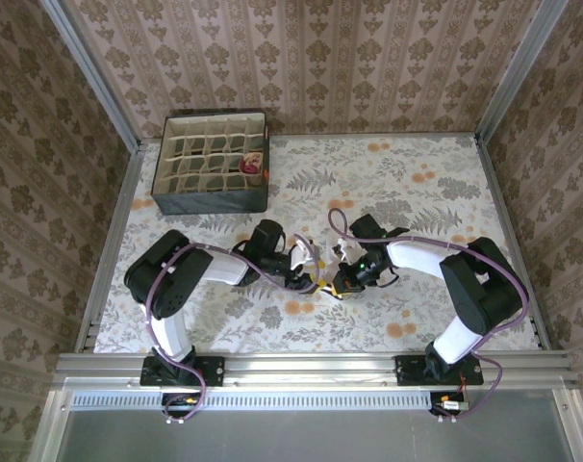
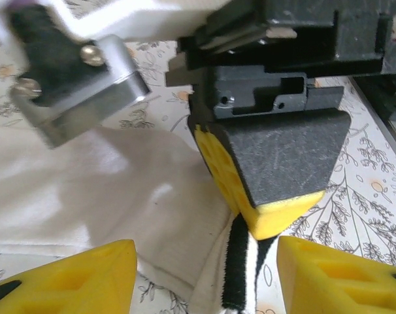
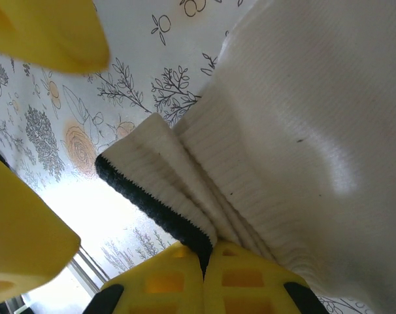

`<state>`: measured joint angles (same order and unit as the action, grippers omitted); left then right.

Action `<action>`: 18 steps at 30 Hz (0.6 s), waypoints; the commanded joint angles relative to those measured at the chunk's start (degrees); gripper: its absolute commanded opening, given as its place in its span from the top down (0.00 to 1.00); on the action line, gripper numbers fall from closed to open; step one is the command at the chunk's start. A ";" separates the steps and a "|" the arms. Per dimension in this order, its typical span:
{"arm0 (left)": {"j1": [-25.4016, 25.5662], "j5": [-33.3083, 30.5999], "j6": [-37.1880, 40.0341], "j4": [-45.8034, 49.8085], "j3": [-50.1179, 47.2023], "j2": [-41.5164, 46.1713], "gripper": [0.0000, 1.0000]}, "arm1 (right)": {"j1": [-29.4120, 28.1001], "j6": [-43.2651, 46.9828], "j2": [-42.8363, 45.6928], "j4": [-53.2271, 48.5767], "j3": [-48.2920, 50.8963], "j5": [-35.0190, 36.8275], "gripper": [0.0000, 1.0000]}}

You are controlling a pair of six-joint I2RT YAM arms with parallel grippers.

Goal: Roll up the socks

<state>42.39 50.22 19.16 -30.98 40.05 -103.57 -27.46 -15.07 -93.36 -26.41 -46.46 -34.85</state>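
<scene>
1. Two grippers meet over the middle of the table (image 1: 436,183), their tips almost touching in the top view.
2. Right gripper (image 3: 206,261) is clamped on the cuff (image 3: 155,190) of the cream sock (image 3: 315,131). Its two yellow pads press together, with the folded, dark-edged rib pinched between them.
3. Left gripper (image 2: 208,261) is spread wide and grasps nothing. Its yellow fingers (image 2: 74,278) stand on either side of that same cuff, and the right gripper's black finger with its yellow tip comes down between them.
4. Cream sock spreads as a broad pale sheet over the flowered cloth beneath both wrist cameras. The cuff end is bunched into several folds at the pinch.
5. One black stripe of the cuff runs down between the left gripper's fingers in the left wrist view.
6. Tan sock (image 1: 253,166), a small maroon-and-tan lump, sits in a cell near the right edge of the box (image 1: 210,200). The box stands at the far left of the table, well apart from both grippers.
</scene>
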 commanded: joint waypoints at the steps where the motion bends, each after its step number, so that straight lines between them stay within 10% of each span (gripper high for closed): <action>1: 1.20 0.31 5.59 8.27 1.91 -1.80 0.44 | 0.23 0.74 0.35 -2.16 0.23 -0.39 1.00; 9: 1.60 1.67 5.84 12.77 3.61 -3.30 0.60 | 0.31 0.17 1.49 -1.19 0.84 -0.74 1.00; 14: 1.62 3.78 5.99 16.18 5.23 -3.19 0.92 | 0.30 -0.81 2.68 0.00 1.84 -0.56 1.00; 18: 1.17 5.38 4.22 19.12 6.63 -2.60 1.00 | 0.31 -2.64 5.09 3.09 3.66 0.61 0.69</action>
<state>43.79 51.90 24.05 -15.90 45.08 -106.32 -27.24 -15.92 -90.96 -25.45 -44.42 -34.96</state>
